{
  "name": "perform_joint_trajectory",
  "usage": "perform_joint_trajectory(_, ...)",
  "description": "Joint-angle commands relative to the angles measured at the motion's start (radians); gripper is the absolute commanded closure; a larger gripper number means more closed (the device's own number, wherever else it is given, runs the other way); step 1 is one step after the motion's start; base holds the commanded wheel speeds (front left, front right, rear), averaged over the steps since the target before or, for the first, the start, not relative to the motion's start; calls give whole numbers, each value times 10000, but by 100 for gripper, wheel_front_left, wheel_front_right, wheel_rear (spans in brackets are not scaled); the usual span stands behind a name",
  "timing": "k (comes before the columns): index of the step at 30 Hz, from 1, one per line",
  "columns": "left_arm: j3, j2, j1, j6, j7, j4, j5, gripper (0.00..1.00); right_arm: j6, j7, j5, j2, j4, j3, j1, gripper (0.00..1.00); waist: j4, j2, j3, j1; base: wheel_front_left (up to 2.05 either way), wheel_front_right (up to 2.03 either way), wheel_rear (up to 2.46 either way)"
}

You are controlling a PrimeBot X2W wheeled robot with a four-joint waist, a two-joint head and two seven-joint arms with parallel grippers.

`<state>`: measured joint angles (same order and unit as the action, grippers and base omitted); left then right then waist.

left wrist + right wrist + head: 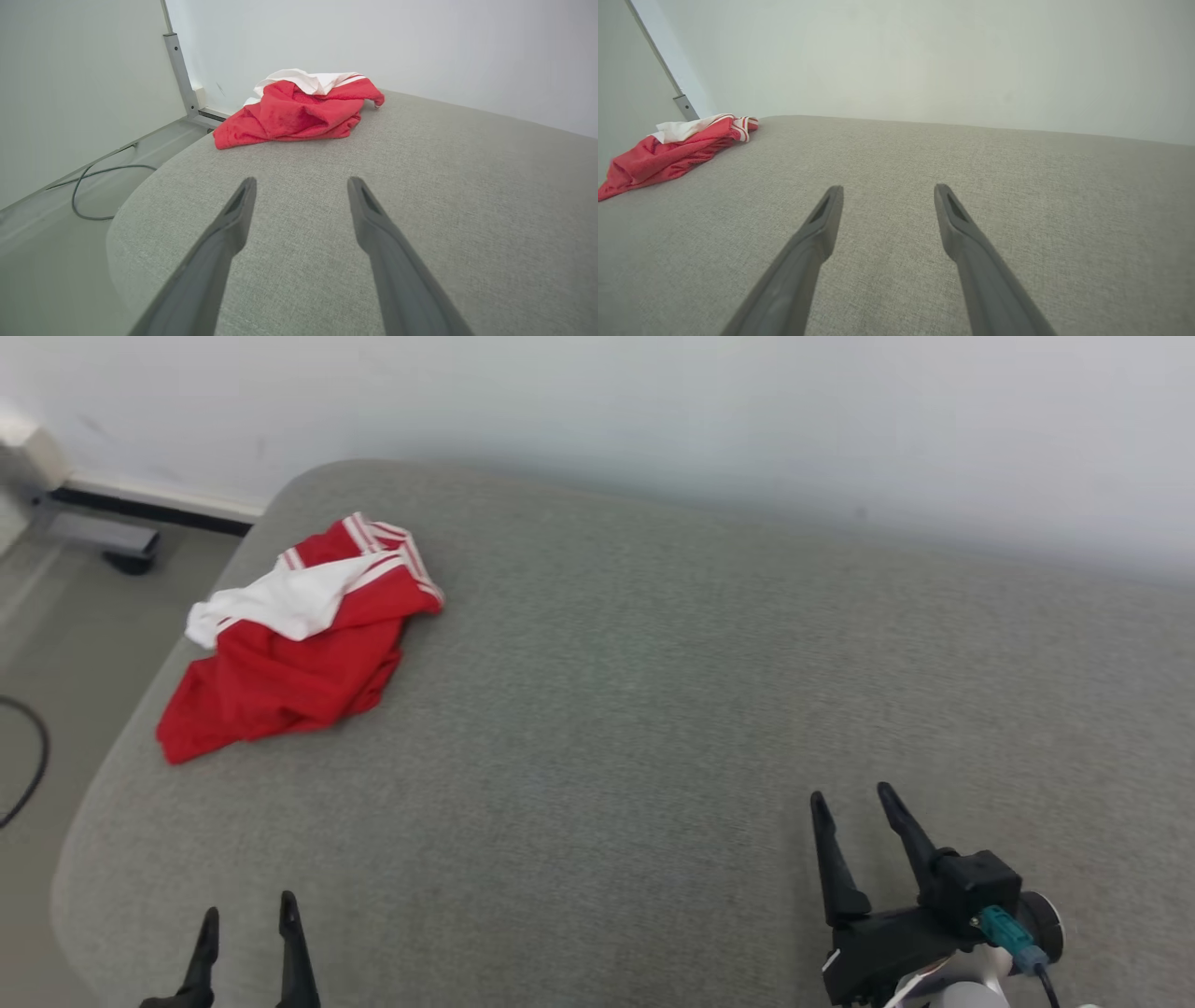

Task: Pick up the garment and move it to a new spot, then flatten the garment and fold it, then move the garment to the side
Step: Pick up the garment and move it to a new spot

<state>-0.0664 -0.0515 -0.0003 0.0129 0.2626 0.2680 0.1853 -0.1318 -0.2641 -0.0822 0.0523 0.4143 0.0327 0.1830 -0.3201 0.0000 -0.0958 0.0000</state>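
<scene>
The garment (289, 658), a red jersey with a white sleeve and red-and-white striped trim, lies crumpled near the far left corner of the grey cushioned surface (653, 709). Its lettering is hidden in the folds. The left wrist view has the garment (299, 114) ahead and beyond the fingertips, and in the right wrist view the garment (672, 151) sits far off to the left. My left gripper (247, 915) stands open at the lower left, well short of the cloth. At the lower right, my right gripper (851, 793) is open too, with nothing between its fingers.
A pale wall (653, 411) runs behind the surface. On the left the surface's rounded edge drops to the floor (56, 635), where a black cable (28, 765) and a metal frame foot (103, 537) lie. Bare grey fabric stretches across the middle and right.
</scene>
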Motion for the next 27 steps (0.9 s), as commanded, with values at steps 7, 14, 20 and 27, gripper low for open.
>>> perform_joint_trajectory(7, -545, 16, 179, -95, 31, 56, 404, 0, 25, 4, 361, -15, -23, 272, 52, 0, -1392, 0, -281, 0, 0, 0, 0)
perform_joint_trajectory(14, -705, 18, 203, -73, 30, 135, 427, 0, 25, 4, 370, -12, 25, 314, 46, 0, -1449, 0, -294, 0, 0, 0, 0)
perform_joint_trajectory(20, -749, 16, -106, 26, 30, 207, 657, 0, 25, 4, 502, 0, 23, 343, 139, 0, -1151, 0, -607, 0, 0, 0, 0)
perform_joint_trajectory(27, -1044, 16, -969, 378, 30, 482, 440, 0, 25, 4, 569, 207, -187, 284, 252, 0, -627, 0, -1133, 0, 0, 0, 0)
